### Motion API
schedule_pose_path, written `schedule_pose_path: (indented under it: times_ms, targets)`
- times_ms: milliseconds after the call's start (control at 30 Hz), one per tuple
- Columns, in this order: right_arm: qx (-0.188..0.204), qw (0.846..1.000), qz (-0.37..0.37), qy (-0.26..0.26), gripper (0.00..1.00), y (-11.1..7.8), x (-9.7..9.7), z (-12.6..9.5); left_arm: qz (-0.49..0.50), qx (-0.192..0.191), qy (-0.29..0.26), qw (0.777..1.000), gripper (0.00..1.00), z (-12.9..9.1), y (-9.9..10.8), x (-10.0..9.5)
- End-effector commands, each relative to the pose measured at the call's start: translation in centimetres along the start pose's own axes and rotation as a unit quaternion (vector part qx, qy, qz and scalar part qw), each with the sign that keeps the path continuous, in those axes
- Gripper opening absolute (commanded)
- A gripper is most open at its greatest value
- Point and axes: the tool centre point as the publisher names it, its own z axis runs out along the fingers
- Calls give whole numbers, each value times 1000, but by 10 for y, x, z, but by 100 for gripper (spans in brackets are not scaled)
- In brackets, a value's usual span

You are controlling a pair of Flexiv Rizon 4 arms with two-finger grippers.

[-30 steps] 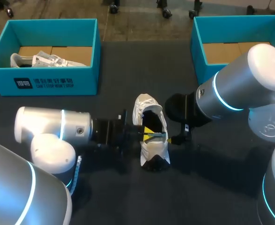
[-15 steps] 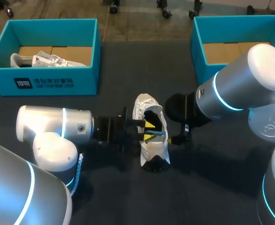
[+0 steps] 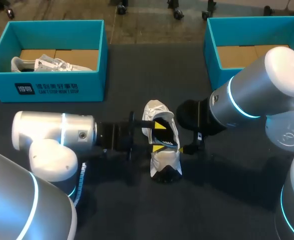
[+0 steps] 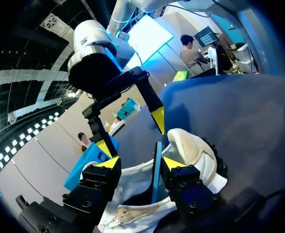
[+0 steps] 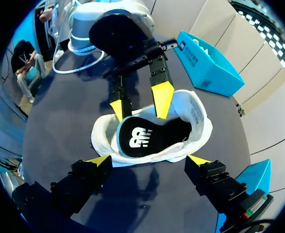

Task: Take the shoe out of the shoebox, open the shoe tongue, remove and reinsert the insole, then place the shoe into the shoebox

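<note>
A white shoe [image 3: 161,150] lies on the dark table between my two arms, its opening facing up. Its black insole [image 5: 137,138] with a white logo sits tilted in the opening; in the left wrist view its blue edge [image 4: 156,170] stands upright close to one finger. My left gripper [image 3: 159,136] is over the shoe's opening, fingers apart, and does not clamp the insole. My right gripper [image 5: 148,160] stands wide open on the shoe's other side, one finger off each end. In the head view it is in sight just right of the shoe.
A teal shoebox [image 3: 46,87] at the back left holds a second white shoe [image 3: 49,64]. Another teal shoebox [image 3: 210,60] stands at the back right, partly behind my right arm. Bare dark table lies in front of the shoe.
My left gripper's fingers have spread apart from shut over the shoe's opening, letting go of the insole. The right arm and the shoe have kept still.
</note>
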Motion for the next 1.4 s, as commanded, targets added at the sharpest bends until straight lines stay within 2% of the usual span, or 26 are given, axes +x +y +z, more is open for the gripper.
schedule_pose_path:
  times_ms: [33, 267, 400, 833, 1133, 1300, 1367, 1400]
  targets:
    - [-1, 1000, 0, 0, 100, -1, 1, 0, 0, 3, 2, 1000, 54, -7, -7, 0]
    - [-1, 1000, 0, 0, 100, -1, 1, 0, -5, 8, 9, 1000, 55, -15, -15, -4]
    - [-1, 1000, 0, 0, 100, -1, 1, 0, -6, 8, 11, 1000, 50, -20, -16, -6]
    - [-1, 1000, 0, 0, 100, -1, 1, 0, -9, 11, 36, 999, 53, -37, -22, -14]
    - [-1, 1000, 0, 0, 100, -1, 1, 0, 5, 12, 90, 996, 49, -50, -26, -29]
    - [-1, 1000, 0, 0, 100, -1, 1, 0, 22, 13, 133, 991, 55, -53, -31, -32]
    - [-1, 1000, 0, 0, 100, -1, 1, 0, 26, 15, 148, 989, 54, -54, -34, -34]
    - [-1, 1000, 0, 0, 100, -1, 1, 0, 32, 14, 162, 986, 50, -54, -35, -35]
